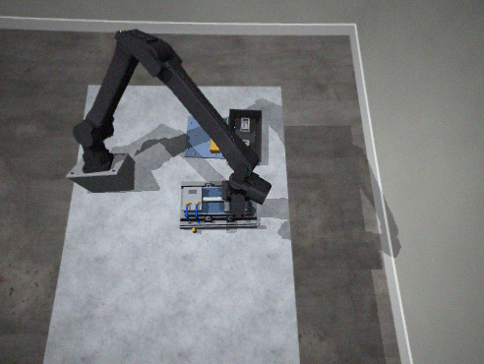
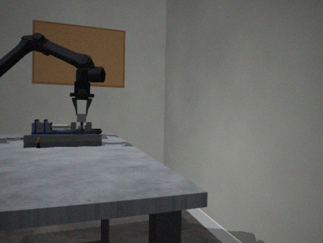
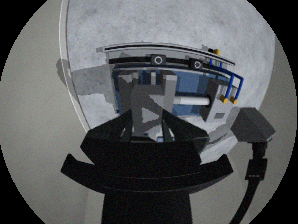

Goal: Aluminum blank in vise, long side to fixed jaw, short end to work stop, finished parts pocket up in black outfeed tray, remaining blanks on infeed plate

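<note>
My gripper [image 2: 81, 114] [image 3: 147, 112] is shut on a plain gray block [image 2: 81, 117] [image 3: 148, 99], an aluminum blank, just above the open vise [image 1: 211, 192] [image 2: 59, 132] [image 3: 190, 82]. The block is over the gap between the fixed jaw [image 2: 88, 126] and the moving jaw [image 2: 73, 126] [image 3: 170, 85]; the work stop [image 2: 81, 126] [image 3: 153, 77] stands below. The low bars are hidden. A yellow brass blank [image 1: 214, 146] lies on the blue infeed plate [image 1: 199, 148]. The black outfeed tray [image 1: 259, 128] holds a pocketed part [image 1: 245, 124] and another gray part [image 1: 246, 143], mostly hidden by the arm.
The hose block [image 1: 192, 196] [image 3: 220, 109] with blue hoses is at the vise's left in the top view. A rail [image 1: 218, 225] [image 2: 62, 140] runs along the vise's near side. The arm covers parts of the infeed plate and tray.
</note>
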Controlling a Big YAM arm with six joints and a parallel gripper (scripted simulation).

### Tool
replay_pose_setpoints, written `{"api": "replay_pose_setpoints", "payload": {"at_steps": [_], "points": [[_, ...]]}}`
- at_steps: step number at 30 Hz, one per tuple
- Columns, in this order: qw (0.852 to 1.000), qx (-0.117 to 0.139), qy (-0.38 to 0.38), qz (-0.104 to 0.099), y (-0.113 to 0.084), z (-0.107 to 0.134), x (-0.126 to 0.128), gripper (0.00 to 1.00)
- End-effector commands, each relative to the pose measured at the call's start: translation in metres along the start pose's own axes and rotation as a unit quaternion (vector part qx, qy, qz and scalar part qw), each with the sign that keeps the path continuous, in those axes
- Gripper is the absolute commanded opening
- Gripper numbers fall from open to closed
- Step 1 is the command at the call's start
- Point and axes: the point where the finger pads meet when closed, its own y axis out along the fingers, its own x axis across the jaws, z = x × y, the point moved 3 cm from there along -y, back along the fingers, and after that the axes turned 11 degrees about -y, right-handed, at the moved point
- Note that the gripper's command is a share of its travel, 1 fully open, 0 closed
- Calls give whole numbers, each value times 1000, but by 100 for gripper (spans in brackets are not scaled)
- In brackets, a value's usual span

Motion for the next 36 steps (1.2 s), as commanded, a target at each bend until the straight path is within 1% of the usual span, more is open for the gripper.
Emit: {"api": "replay_pose_setpoints", "payload": {"at_steps": [1, 9, 17, 28, 36], "points": [[1000, -6, -5, -7, 2, -5, 9, 0], [1000, -6, -7, -6, 5, -2, 10, 0], [1000, -6, -1, -9, 5, -7, 7, 0], [1000, -6, -6, -6, 11, -2, 9, 0], [1000, -6, -3, -8, 13, -6, 8, 0]]}}
